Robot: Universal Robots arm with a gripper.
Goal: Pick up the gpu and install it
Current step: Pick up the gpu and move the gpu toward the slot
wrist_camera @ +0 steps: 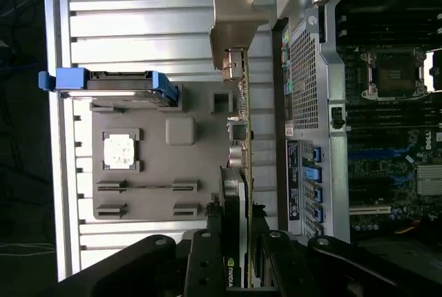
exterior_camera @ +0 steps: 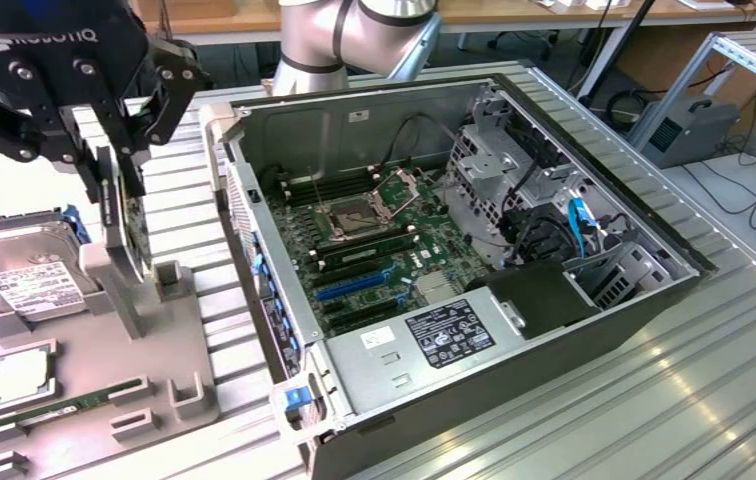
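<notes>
tool: the tool hangs at 10 o'clock from the case in the exterior view. its fingers are pressed on both faces of the gpu, pinching it.
gpu: is held on edge, long side level, well above the upright slot of the tray. it has cleared the slot.
why on edge: the slot likely propped the card so both flat faces were free for a pinch from above.
gpu to tool: the card runs level from between the fingers, crosswise to them. its bracket is the end farthest from the tool.
tray: carries the drive at 8 o'clock from the gpu, and the cpu and memory stick near 7 o'clock.
case: lies open on the tabletop, board facing up, likely so a card can go down into it. its blue slots sit between 3 and 4 o'clock from the gpu, well apart.
</notes>
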